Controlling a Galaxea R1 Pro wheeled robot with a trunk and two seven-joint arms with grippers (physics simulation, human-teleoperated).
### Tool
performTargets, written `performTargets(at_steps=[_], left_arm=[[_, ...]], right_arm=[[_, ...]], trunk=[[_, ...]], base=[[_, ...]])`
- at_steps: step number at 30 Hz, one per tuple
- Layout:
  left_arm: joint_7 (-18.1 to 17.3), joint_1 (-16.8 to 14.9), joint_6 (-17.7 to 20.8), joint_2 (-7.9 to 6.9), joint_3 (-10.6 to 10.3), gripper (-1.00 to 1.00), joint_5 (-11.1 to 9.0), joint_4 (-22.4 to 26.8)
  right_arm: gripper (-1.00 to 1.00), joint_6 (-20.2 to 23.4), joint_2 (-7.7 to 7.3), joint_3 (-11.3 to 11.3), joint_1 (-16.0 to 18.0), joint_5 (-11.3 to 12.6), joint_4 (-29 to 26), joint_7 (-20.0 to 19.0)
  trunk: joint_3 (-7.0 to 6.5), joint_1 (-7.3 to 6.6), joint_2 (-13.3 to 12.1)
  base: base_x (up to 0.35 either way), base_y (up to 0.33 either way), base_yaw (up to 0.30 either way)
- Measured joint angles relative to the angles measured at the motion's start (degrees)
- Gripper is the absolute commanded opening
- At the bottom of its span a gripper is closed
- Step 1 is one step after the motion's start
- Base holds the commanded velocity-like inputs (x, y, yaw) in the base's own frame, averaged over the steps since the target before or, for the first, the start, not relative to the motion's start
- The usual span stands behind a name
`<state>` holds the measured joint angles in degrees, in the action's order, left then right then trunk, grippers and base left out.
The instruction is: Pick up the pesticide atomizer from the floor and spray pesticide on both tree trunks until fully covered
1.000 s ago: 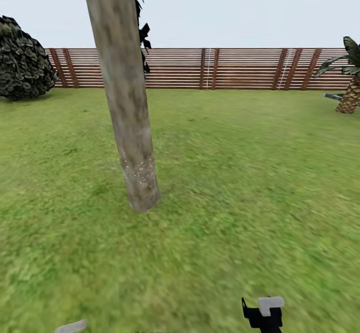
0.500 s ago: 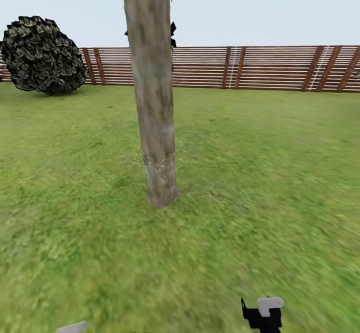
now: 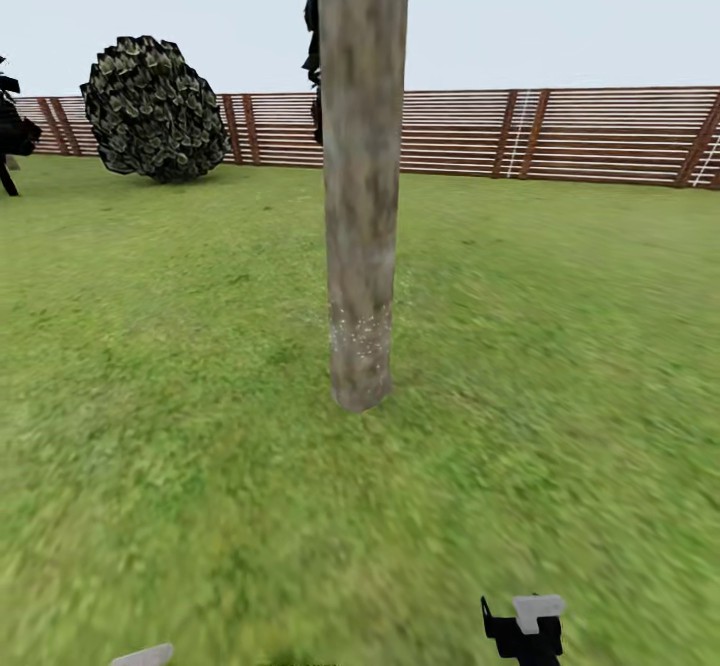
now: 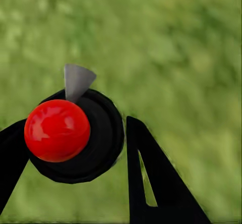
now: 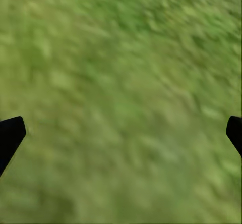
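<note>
Atomizer (image 4: 65, 133) between left fingers (image 4: 151, 183) (closed)

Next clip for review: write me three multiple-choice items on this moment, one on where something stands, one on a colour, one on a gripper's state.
1. Where does the round bush stand relative to the tree trunk in the head view?
A. To its left, by the fence
B. To its right, by the fence
C. Directly in front of it

2. What colour is the ball on the atomizer seen in the left wrist view?
A. Blue
B. Red
C. Yellow

3. How is the right gripper?
A. Shut on the atomizer
B. Shut on nothing
C. Open, over grass

Answers: 1 A, the round bush is left of the tree trunk, against the fence. 2 B, the atomizer has a red ball. 3 C, the right gripper fingers stand wide apart over grass.
</note>
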<state>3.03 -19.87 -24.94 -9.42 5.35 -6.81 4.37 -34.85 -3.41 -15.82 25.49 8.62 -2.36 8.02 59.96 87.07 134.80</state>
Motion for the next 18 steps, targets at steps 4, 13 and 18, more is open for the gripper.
performTargets(at_steps=[4, 13, 18], left_arm=[[0.0, 0.0, 0.0, 0.0, 0.0, -1.0, 0.0, 0.0], [0.0, 0.0, 0.0, 0.09, -0.1, -1.0, 0.0, 0.0], [0.0, 0.0, 0.0, 0.17, -0.1, -1.0, 0.0, 0.0]], right_arm=[[1.0, 0.0, 0.0, 0.0, 0.0, 0.0, 0.0, 0.0], [1.0, 0.0, 0.0, 0.0, 0.0, 0.0, 0.0, 0.0], [1.0, 0.0, 0.0, 0.0, 0.0, -0.1, 0.0, 0.0]], trunk=[[0.13, 0.0, 0.0], [0.43, 0.0, 0.0], [0.61, 0.0, 0.0]], base=[[0.0, 0.0, 0.279], [0.0, 0.0, 0.279], [0.0, 0.0, 0.279]])
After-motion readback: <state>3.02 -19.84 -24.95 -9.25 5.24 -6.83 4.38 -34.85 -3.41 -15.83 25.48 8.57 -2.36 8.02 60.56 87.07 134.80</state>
